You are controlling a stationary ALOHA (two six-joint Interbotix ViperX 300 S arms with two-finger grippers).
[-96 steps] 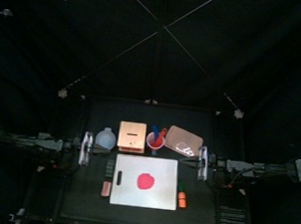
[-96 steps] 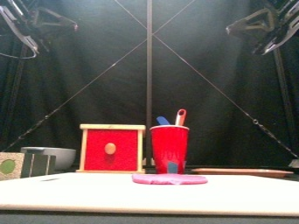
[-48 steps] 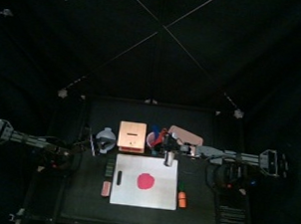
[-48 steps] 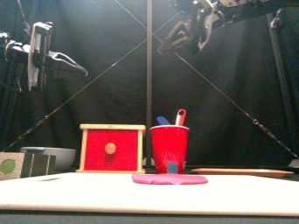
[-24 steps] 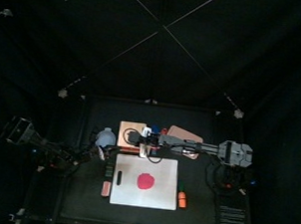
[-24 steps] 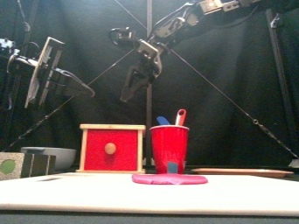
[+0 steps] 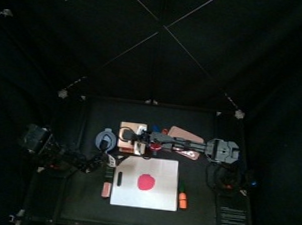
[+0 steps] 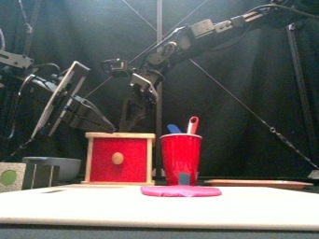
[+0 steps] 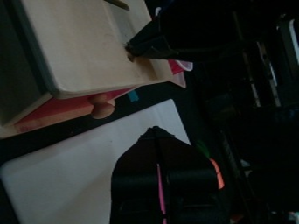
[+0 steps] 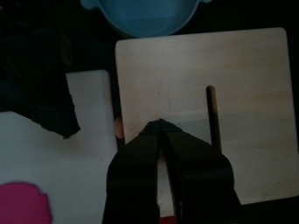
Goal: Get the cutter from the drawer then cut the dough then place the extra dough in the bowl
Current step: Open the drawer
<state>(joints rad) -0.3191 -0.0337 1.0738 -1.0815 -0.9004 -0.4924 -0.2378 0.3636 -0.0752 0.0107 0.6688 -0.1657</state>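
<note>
The pale wooden box (image 7: 130,135) with its red drawer front (image 8: 119,159) stands shut behind the white board (image 7: 146,194). A flat red dough disc (image 7: 144,181) lies on the board. My right gripper (image 10: 158,127) hovers shut over the box top (image 10: 205,74), near its slot. My left gripper (image 9: 153,133) is shut and empty, above the board in front of the drawer knob (image 9: 103,108). The blue-grey bowl (image 7: 105,138) sits left of the box. No cutter shows.
A red cup (image 8: 181,157) holding a blue and a red toy knife stands right of the box, with the pink tray (image 7: 183,136) to the right of it. Small orange toys (image 7: 182,201) lie beside the board's left and right edges.
Both arms have swung in from the table's sides and come down. The right gripper has reached across to the box top; the left has come in front of the drawer.
</note>
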